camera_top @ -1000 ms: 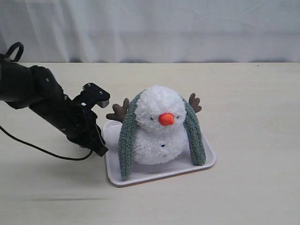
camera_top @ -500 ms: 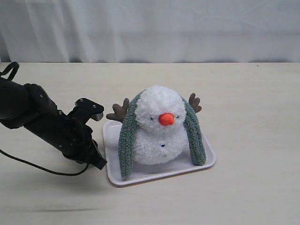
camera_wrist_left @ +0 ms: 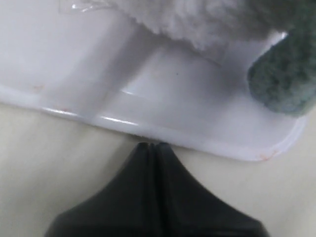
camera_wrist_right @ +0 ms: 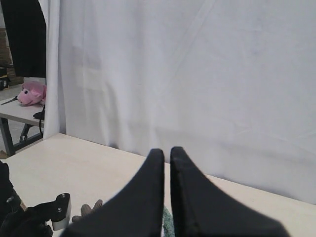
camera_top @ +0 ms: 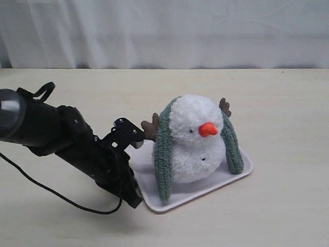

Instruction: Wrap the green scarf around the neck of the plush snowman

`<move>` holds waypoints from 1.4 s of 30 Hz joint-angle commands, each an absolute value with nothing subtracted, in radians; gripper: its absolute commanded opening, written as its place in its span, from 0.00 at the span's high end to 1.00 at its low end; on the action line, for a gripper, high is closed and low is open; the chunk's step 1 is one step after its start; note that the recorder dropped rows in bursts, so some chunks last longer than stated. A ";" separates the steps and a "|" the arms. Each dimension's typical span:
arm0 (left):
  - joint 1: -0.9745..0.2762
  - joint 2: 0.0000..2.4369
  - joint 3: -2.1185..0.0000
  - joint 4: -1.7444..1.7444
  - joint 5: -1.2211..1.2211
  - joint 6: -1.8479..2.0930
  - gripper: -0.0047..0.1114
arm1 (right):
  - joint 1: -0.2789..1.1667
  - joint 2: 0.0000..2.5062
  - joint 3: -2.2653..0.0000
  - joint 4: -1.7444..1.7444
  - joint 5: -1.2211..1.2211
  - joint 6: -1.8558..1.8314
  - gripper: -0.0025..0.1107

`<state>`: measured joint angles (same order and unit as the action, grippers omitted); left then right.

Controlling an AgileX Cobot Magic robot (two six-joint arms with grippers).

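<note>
L gripper (camera_top: 135, 199) clenched, jaws flat together, nothing between them. Its tip touches the near-left rim of the white tray (camera_top: 208, 191); L wrist view confirms contact at the rim. L arm lies low over the table (camera_top: 288, 98).

Plush snowman (camera_top: 191, 163) sits upright on the tray, carrot nose (camera_top: 208, 129) pointing toward the view's right. Green scarf (camera_top: 164, 154) runs behind the head, w/ both ends hanging down the sides. L-side end reaches the tray floor near the front rim; the other end rests by the tray's right edge. Front of neck (camera_top: 194, 147) shows bare white fluff, so not wrapped yet. Brown twig arms (camera_top: 151, 127) stick out behind the scarf.

R gripper (camera_wrist_right: 163, 151) closed, empty, held high facing the white curtain (camera_wrist_right: 197, 74). Pink plush toy (camera_wrist_right: 30, 94) on a side table in the bkgd.
</note>
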<state>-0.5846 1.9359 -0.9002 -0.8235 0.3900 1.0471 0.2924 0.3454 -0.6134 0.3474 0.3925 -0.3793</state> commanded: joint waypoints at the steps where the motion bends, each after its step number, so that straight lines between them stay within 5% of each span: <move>1: -0.678 1.950 -0.893 -0.829 0.344 1.052 0.96 | 0.294 0.341 -0.608 0.327 0.389 -0.380 0.94; 13: -0.768 1.950 -1.064 -0.879 0.390 1.076 0.96 | 0.294 0.341 -0.608 0.327 0.389 -0.377 0.94; 22: -0.763 1.823 -1.072 -0.575 0.463 0.912 0.96 | 0.294 0.341 -0.608 0.327 0.389 -0.377 0.94; 32: -0.744 1.593 -1.081 -0.466 0.060 0.751 0.96 | 0.294 0.341 -0.608 0.327 0.389 -0.377 0.94; 42: -0.524 1.762 -1.405 -0.360 0.472 0.449 0.96 | 0.294 0.341 -0.608 0.327 0.389 -0.377 0.94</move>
<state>-0.5776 1.7234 -1.3328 -0.4407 0.3813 0.6048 0.2924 0.3454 -0.6134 0.3360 0.3925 -0.3793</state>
